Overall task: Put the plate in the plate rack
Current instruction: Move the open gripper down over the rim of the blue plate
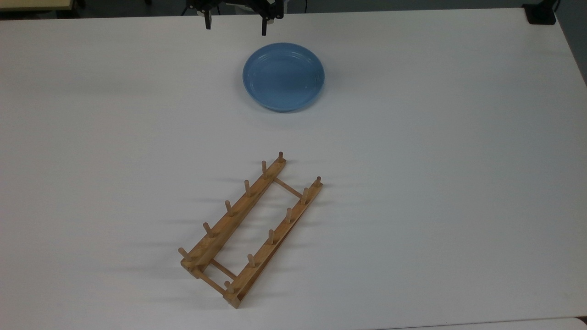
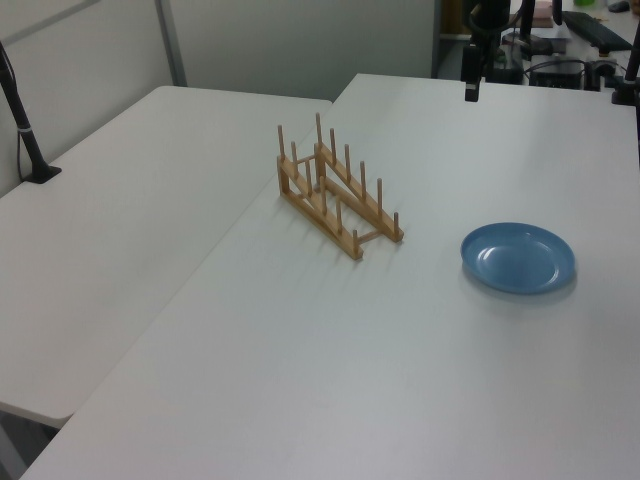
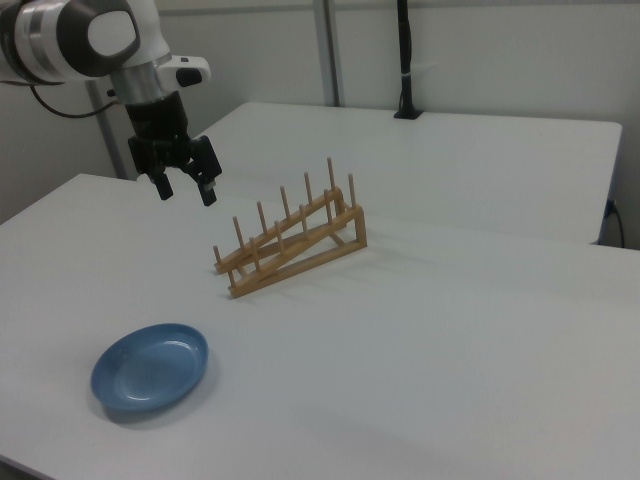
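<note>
- Plainly, the plate (image 1: 283, 76) is a round, shallow dish of glossy light blue, with faint concentric ridges near its rim; it lies flat and upright on the smooth white table (image 1: 458, 160).
- The plate rack (image 1: 251, 228) is light-brown wood: two long parallel rails joined by thin crossbars, each rail carrying a row of short upright round pegs. One end sits higher than the other, so the rails slope, as the right view (image 3: 291, 238) makes clear.
- The plate and the plate rack stand well apart; in the top view the plate lies above the rack, near the table's far edge.
- The gripper (image 3: 185, 186) hangs above the table with its two dark fingers (image 1: 264, 25) spread wide and nothing between them.
- In the top view the gripper sits just beyond the plate's upper-left rim, clear of it.
- A second white table (image 2: 110, 230) adjoins the first.
</note>
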`<action>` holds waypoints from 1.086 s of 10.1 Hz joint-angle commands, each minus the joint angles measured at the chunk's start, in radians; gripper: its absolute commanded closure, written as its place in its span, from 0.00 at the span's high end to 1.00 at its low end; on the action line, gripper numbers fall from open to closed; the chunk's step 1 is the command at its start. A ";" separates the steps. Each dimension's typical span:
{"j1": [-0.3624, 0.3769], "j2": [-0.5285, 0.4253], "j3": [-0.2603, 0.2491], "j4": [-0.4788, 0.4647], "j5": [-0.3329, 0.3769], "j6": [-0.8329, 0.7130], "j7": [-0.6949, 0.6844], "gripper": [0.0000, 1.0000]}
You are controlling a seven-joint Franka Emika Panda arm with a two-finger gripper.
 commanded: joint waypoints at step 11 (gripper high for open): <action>-0.010 0.085 -0.003 -0.176 0.007 0.012 -0.633 0.86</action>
